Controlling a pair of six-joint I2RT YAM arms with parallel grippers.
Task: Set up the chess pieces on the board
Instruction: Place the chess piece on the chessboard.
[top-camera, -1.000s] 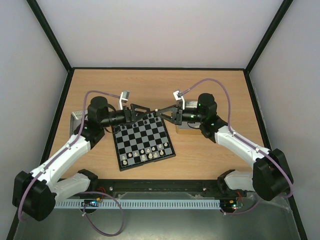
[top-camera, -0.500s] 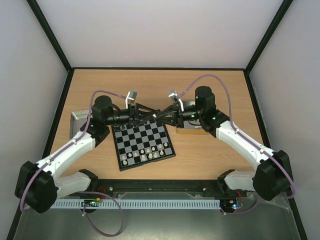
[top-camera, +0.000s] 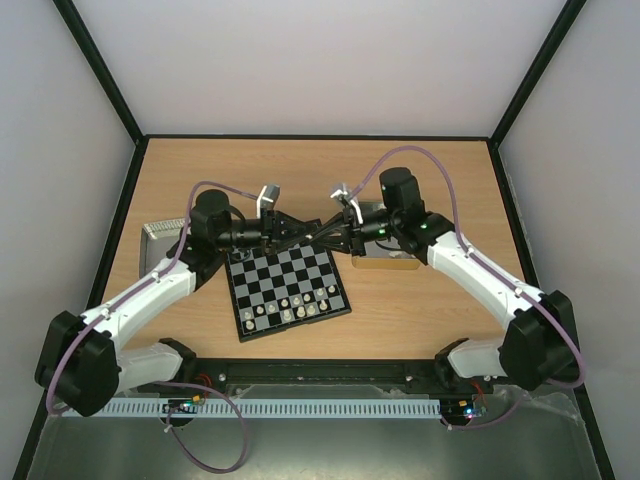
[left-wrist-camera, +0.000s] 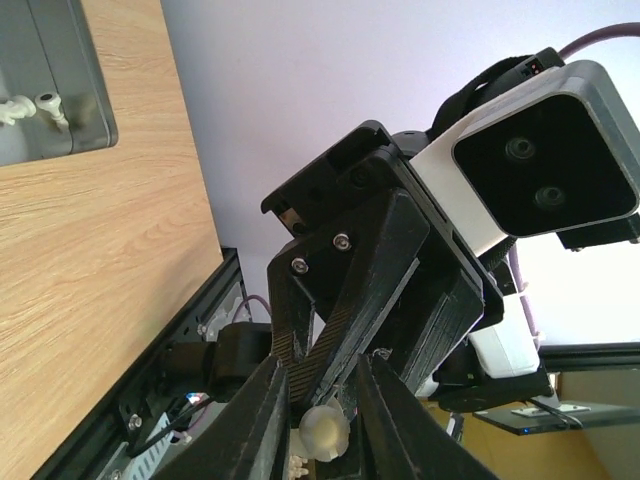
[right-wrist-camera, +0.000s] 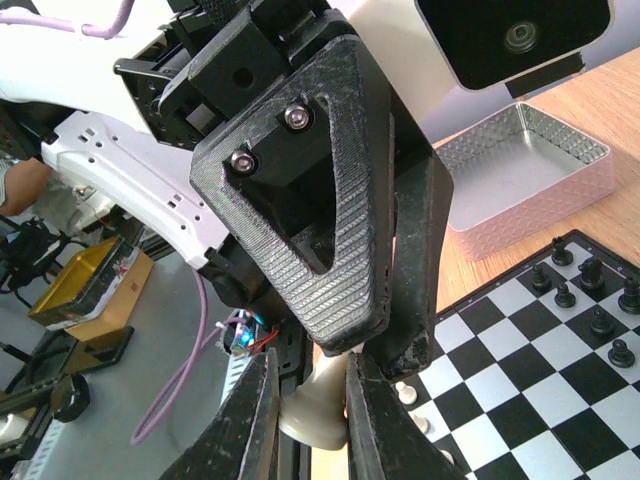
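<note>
Above the far edge of the board (top-camera: 285, 272) my two grippers meet tip to tip. The right gripper (right-wrist-camera: 311, 425) is shut on the base of a white chess piece (right-wrist-camera: 318, 415). The left gripper (left-wrist-camera: 320, 440) has closed on that piece's round head (left-wrist-camera: 322, 432) from the other side. From above, the left gripper (top-camera: 306, 236) and the right gripper (top-camera: 320, 236) hide the piece. White chess pieces (top-camera: 290, 308) line the board's near rows. Black pieces (right-wrist-camera: 592, 300) stand on another edge of the board (right-wrist-camera: 520, 390).
A silver tray (top-camera: 153, 232) lies left of the board, with nothing in it. It also shows behind the left gripper in the right wrist view as a textured tray (right-wrist-camera: 520, 170). A gold-rimmed tray (top-camera: 385, 261) sits under the right arm.
The left gripper has moved right to the right gripper and closed its jaws from wide open around the white piece's head. The right gripper has shifted slightly left, still shut on the piece.
</note>
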